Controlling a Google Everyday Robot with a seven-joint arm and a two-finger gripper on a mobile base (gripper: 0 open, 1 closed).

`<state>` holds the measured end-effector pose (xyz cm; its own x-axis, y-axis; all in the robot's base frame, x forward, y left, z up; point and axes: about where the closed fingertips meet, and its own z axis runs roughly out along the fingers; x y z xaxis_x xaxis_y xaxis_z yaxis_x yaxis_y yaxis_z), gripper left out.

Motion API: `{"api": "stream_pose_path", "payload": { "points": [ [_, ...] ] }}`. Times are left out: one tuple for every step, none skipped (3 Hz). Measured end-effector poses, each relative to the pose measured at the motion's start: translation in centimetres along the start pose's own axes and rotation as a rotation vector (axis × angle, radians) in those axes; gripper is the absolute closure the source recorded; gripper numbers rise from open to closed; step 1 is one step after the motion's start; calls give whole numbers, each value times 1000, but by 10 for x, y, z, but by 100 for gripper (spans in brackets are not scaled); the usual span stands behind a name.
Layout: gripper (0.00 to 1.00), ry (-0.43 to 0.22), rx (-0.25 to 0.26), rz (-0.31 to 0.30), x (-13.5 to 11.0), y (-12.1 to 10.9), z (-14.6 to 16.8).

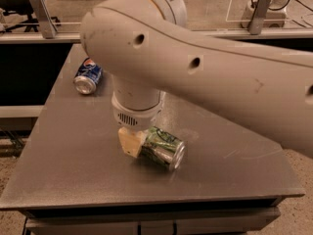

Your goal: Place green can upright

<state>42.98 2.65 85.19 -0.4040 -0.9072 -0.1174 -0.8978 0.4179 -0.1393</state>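
Green can point(161, 147) down on its side, toward the bench's point(68, 173) front edge

The gripper point(133, 143) sits at its left end — gripped or not, I cannot tell. Tip it slowly onto a silver end, well inside the edge — flat grey top, Pepsi can point(88, 76) lying near the far-left corner.

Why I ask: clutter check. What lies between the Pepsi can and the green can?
In the camera view, bare table, then the arm's wrist with its gripper down against the green can.

One high view (over the arm point(220, 82)), facing down at table point(73, 175), claw point(141, 144) centre-frame
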Motion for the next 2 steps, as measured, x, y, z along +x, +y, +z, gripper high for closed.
{"api": "stream_pose_path", "payload": {
  "points": [
    [100,-143,-31,9,-7,-28,-27],
    [100,-353,-19,12,0,-42,-63]
  ]
}}
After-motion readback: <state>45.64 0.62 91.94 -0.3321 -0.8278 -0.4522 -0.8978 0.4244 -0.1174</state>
